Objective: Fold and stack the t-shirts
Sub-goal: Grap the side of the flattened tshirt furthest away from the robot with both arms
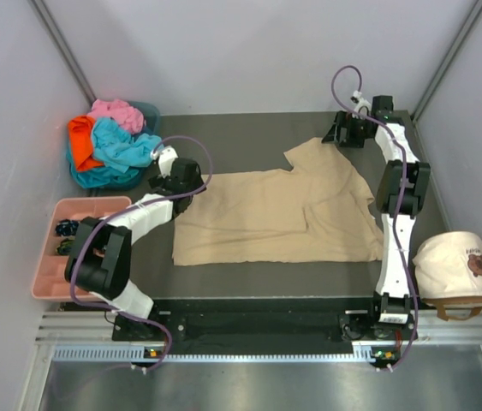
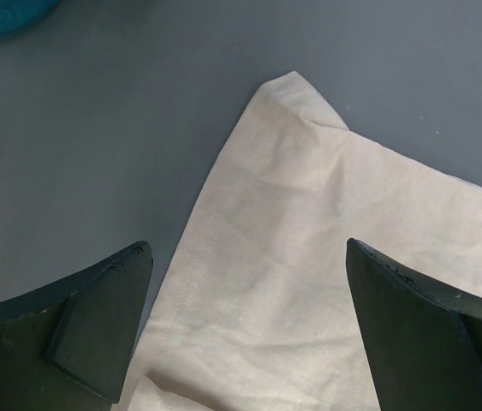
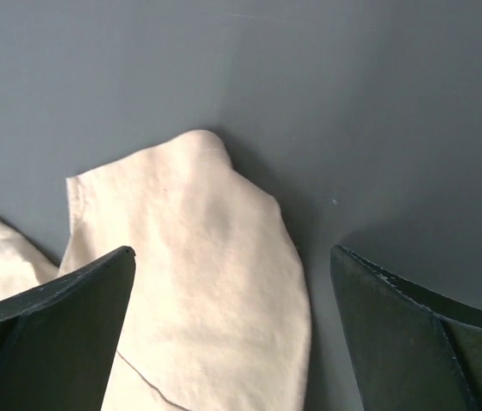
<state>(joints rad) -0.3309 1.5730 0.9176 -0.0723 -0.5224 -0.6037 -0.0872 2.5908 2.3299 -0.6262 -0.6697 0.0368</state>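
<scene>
At the far left of your table, a heap of t-shirts (image 1: 110,141) in turquoise, orange and pink sits in a blue bin (image 1: 149,111). The pink tray (image 1: 45,276) is just nearer to you. Your left gripper (image 2: 249,255) hangs over the far left corner of the tan t-shirt (image 1: 283,210), jaws spread wide, holding nothing. That shirt lies spread across mid-table. Your right gripper (image 3: 232,257), jaws just as wide and empty, hovers over its far sleeve tip. The cream fabric basket (image 1: 453,265) rests at the right edge.
</scene>
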